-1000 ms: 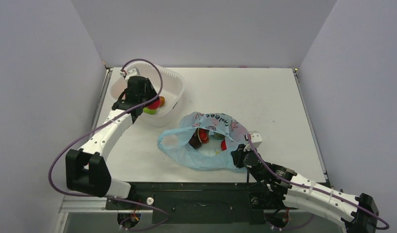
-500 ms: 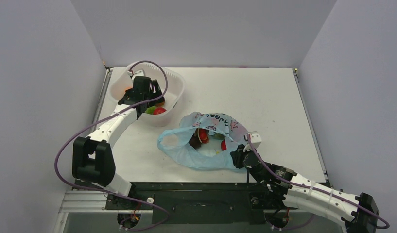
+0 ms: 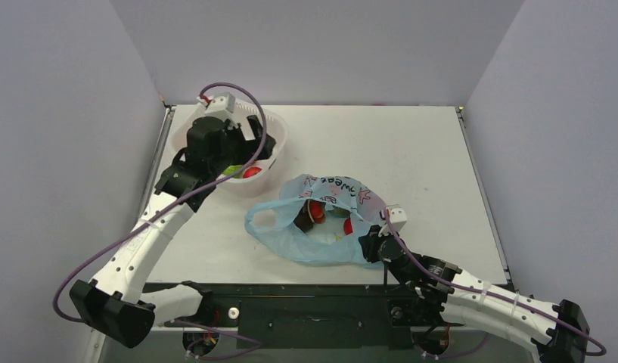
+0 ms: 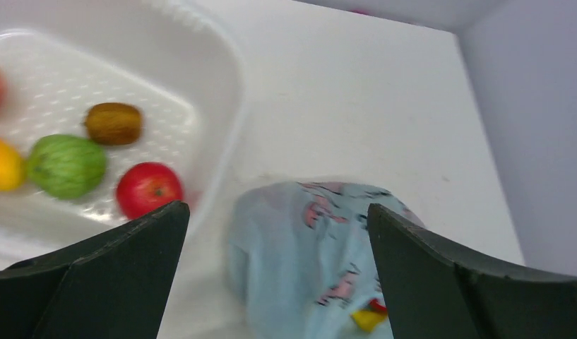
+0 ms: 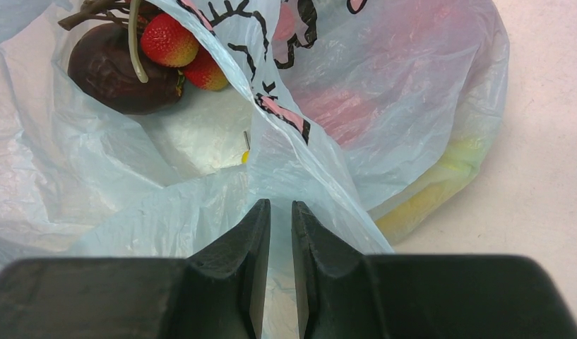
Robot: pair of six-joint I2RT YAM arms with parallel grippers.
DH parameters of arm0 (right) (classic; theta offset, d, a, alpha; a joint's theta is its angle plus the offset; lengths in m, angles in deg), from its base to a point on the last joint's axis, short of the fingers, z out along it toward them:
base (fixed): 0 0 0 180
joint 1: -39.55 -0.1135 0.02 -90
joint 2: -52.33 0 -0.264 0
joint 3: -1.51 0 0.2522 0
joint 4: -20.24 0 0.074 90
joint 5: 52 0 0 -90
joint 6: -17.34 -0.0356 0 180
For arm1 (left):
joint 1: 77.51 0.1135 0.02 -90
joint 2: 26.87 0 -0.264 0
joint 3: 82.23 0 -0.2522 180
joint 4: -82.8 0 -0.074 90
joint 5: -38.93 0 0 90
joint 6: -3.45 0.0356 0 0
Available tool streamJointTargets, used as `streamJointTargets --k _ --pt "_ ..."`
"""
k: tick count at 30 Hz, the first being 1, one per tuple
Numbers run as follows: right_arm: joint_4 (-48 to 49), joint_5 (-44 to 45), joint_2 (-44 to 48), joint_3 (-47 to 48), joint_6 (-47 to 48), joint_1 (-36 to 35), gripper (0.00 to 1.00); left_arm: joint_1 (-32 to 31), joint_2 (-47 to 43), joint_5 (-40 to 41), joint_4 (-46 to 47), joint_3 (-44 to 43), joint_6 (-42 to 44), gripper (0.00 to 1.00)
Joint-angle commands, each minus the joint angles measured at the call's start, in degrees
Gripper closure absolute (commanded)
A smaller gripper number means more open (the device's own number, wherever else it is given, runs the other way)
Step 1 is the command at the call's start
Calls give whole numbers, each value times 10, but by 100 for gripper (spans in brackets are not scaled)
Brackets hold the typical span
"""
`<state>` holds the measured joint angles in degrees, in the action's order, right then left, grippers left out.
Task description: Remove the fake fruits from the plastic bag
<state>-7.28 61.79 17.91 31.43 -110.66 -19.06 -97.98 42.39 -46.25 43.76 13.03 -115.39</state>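
We hold the left pincer (image 4: 275, 212) high over the white tub (image 4: 222, 85), spread wide and empty. Below and left of it lie one red apple (image 4: 149, 189), one green piece (image 4: 66, 166), one brown oval (image 4: 114, 123) and one orange piece (image 4: 3, 164). Our right pincer (image 5: 278, 208), by the table's (image 3: 411, 151) near edge with bare top to its right, is nearly shut beside the plastic bag (image 5: 412, 106), holding nothing. Ahead of it sit two red strawberries (image 5: 169, 39) and one dark gourd (image 5: 119, 70).

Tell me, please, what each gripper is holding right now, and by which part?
The right gripper is nearly shut in front of the plastic bag, holding nothing. The left gripper stands open, holding nothing.
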Motion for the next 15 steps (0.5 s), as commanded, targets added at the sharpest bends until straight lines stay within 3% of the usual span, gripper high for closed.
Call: streamJointTargets --k 1,6,15 --pt "15 11 -12 21 1 -6 85 -146 -22 -35 -7 -49 18 3" --pt "15 11 -14 22 1 -6 85 -314 9 37 13 -31 12 3" --pt "10 17 3 19 -1 -6 85 -430 89 94 36 -5 -23 3"
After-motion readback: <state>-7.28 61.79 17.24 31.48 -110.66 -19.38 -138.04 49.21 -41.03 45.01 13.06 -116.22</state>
